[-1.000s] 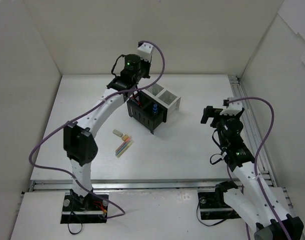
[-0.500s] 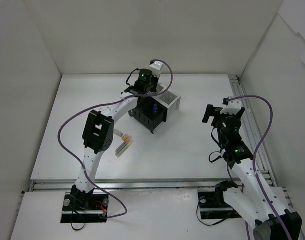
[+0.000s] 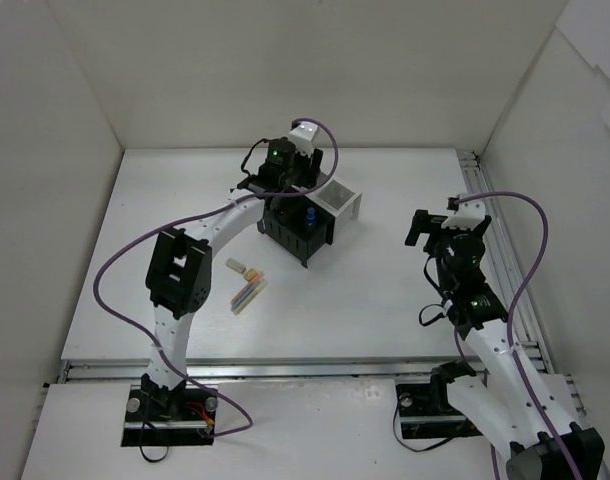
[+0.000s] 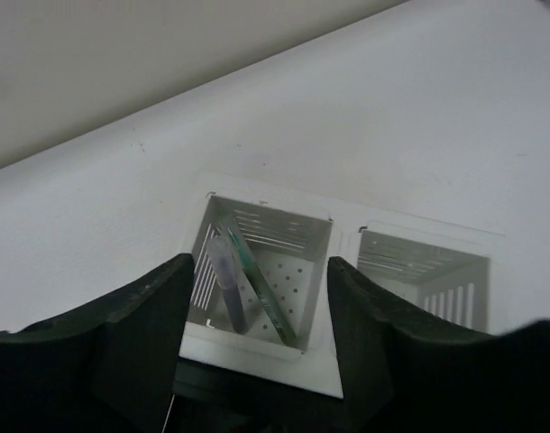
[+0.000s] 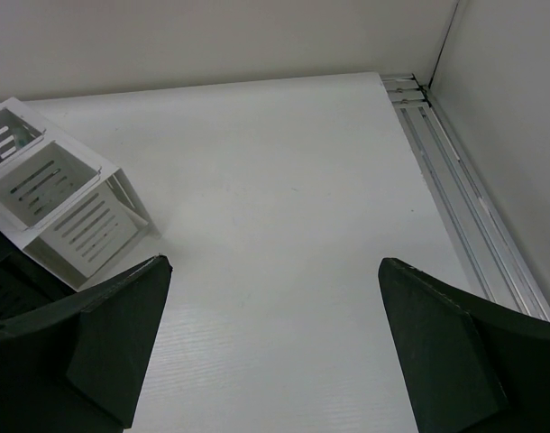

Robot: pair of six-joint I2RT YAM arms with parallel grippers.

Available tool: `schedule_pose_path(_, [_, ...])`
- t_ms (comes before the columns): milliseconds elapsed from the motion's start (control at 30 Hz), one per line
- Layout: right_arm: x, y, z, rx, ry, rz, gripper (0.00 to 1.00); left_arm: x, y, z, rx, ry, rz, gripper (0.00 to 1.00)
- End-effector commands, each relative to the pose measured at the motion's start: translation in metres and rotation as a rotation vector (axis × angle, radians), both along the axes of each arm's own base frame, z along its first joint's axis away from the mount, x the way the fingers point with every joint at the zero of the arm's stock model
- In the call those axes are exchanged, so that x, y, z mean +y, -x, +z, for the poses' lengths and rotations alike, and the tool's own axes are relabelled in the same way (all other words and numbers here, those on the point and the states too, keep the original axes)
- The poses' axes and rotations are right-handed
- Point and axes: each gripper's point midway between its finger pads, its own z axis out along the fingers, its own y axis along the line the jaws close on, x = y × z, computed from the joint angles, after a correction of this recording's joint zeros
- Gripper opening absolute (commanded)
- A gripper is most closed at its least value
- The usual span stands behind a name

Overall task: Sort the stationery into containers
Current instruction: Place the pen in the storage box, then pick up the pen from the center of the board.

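Stationery sits in two groups. Through the left wrist camera, a slim purple pen (image 4: pixel 228 287) and a slim green pen (image 4: pixel 264 296) lean inside a white perforated square metal bin (image 4: pixel 284 225). A second white bin (image 4: pixel 419 271) touches it on the right side of that view.

From overhead, a clear bottle with a blue cap (image 3: pixel 310 216) stands in one of the black perforated bins (image 3: pixel 285 238). These black bins join the white ones in a single block. On the white counter (image 3: pixel 385 300), near the block and on the side toward the left arm's base, lie beige eraser blocks (image 3: pixel 242 267). Just beside them, on the near side, is a small cluster of pastel markers (image 3: pixel 250 295).

The left end effector (image 4: pixel 260 271) hangs directly above the bin holding the pens, its fingers about half open with nothing between them. The right end effector (image 5: pixel 273 266) is held above bare counter, well to the right of the block. It is spread wide and grips nothing.
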Motion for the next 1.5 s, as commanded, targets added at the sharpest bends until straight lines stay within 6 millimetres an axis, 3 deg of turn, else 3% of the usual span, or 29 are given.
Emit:
schedule_pose_path(0, [0.004,0.000,0.036,-0.117,-0.037,0.024,0.98,0.006,0.024,0.133,-0.221,0.156,-0.050,0.57])
schedule_pose_path(33, [0.005,0.001,0.037,-0.117,-0.044,0.030,0.98,0.008,0.032,0.134,-0.211,0.154,-0.064,0.62])
schedule_pose_path(67, [0.007,0.002,0.039,-0.125,-0.046,0.047,0.98,0.014,0.047,0.159,-0.241,0.177,-0.073,0.73])
schedule_pose_path(100, [0.008,0.004,0.041,-0.130,-0.055,0.052,0.98,0.017,0.057,0.142,-0.201,0.162,-0.083,0.77])
schedule_pose_path(200, [0.009,0.006,0.042,-0.136,-0.060,0.063,0.98,0.044,0.098,0.141,-0.167,0.156,-0.059,0.94])
schedule_pose_path(233, [0.009,0.007,0.042,-0.131,-0.059,0.060,0.98,0.053,0.110,0.129,-0.122,0.141,-0.041,0.99])
schedule_pose_path(267, [0.009,0.007,0.043,-0.133,-0.063,0.063,0.98,0.068,0.133,0.125,-0.093,0.143,-0.022,1.00])
schedule_pose_path(300, [0.009,0.008,0.043,-0.131,-0.064,0.061,0.98,0.080,0.141,0.120,-0.070,0.133,0.022,1.00])
schedule_pose_path(333, [0.009,0.008,0.042,-0.130,-0.065,0.064,0.98,0.089,0.157,0.097,0.006,0.100,0.033,1.00])
schedule_pose_path(367, [0.010,0.009,0.042,-0.131,-0.067,0.067,0.98,0.100,0.175,0.103,0.011,0.127,0.051,1.00])
schedule_pose_path(400, [0.010,0.009,0.043,-0.133,-0.071,0.070,0.98,0.112,0.188,0.068,0.082,0.099,0.089,1.00])
schedule_pose_path(467, [0.009,0.009,0.042,-0.129,-0.072,0.068,0.98,0.123,0.219,0.029,0.170,0.082,0.096,1.00])
schedule_pose_path(567, [0.014,0.008,0.042,-0.121,-0.078,0.089,0.98,0.148,0.248,-0.014,0.280,0.061,0.184,1.00])
schedule_pose_path(633, [0.018,0.007,0.041,-0.117,-0.083,0.110,0.98,0.162,0.260,-0.028,0.312,0.040,0.237,1.00])
schedule_pose_path(767, [0.022,0.005,0.040,-0.100,-0.088,0.126,0.98,0.138,0.296,-0.056,0.403,0.042,0.023,1.00])
schedule_pose_path(967, [0.022,0.005,0.034,-0.085,-0.096,0.128,0.98,0.129,0.314,-0.092,0.500,0.015,-0.057,1.00])
schedule_pose_path(1133, [0.026,0.004,0.031,-0.073,-0.099,0.144,0.98,0.119,0.307,-0.117,0.566,-0.019,-0.070,1.00])
schedule_pose_path(1367, [0.026,0.005,0.032,-0.076,-0.093,0.144,0.98,0.114,0.297,-0.127,0.569,-0.084,-0.061,0.99])
schedule_pose_path(1467, [0.025,0.005,0.032,-0.076,-0.091,0.143,0.98,0.121,0.295,-0.133,0.577,-0.110,-0.021,0.99])
